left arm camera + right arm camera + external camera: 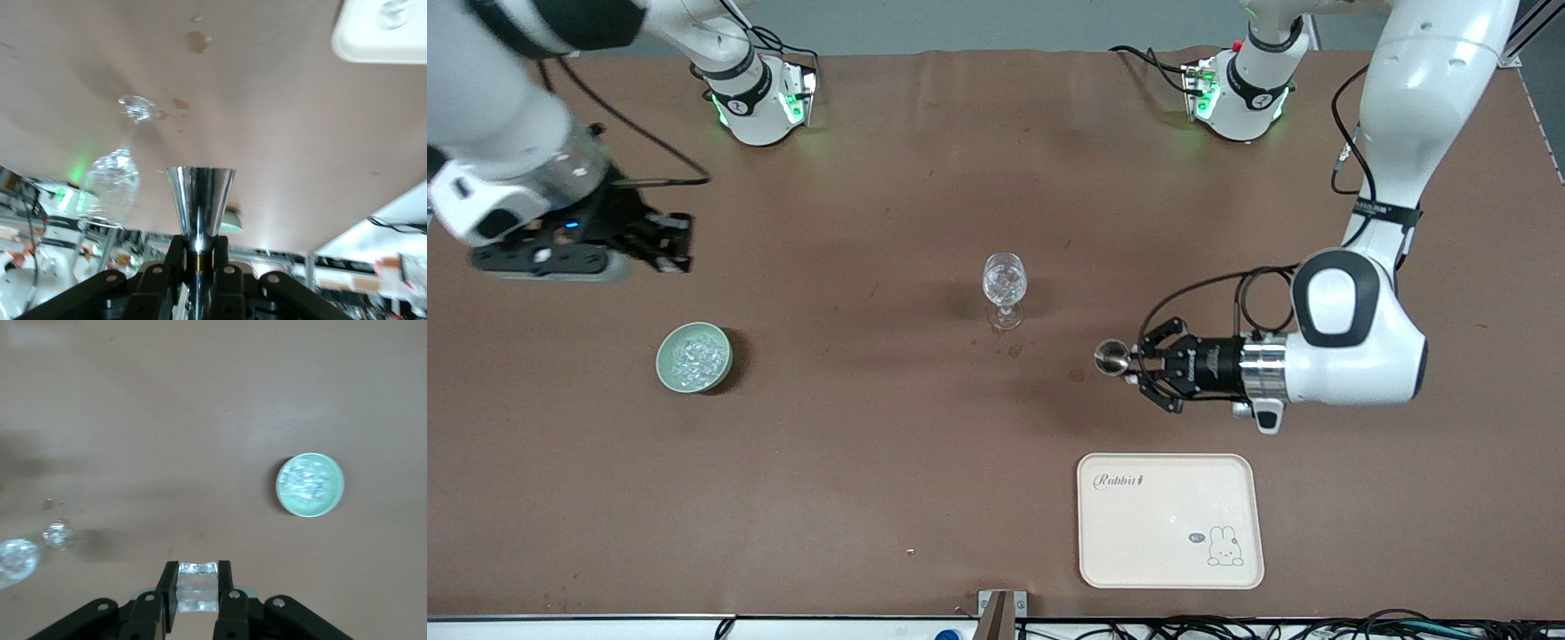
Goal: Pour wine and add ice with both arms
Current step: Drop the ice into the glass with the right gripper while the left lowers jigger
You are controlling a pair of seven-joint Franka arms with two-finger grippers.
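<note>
The left gripper is clamped on a small shiny steel measuring cup, conical and held level, up over bare brown table. The clear stemmed wine glass stands ahead of its fingertips, a little toward the robots' bases and well apart from the cup; the cream rectangular tray with a rabbit print lies below the gripper, toward the front camera.

The right gripper is closed on one clear glassy chunk of ice, pinched between its two black fingers, high over the table at the right arm's end. The pale green round bowl holding the rest of the ice sits on the table below and ahead of this hand, toward the front camera.

Risks, as judged from here: the ice chunk is slick and held only by two narrow pads, so it may slip free before reaching the glass. The glass is tall and light on a thin stem, so a cup rim or finger brushing it would likely tip it. Reddish spots on the table near its foot suggest pouring can easily miss the narrow mouth. Both arms heading for the glass together could collide.
</note>
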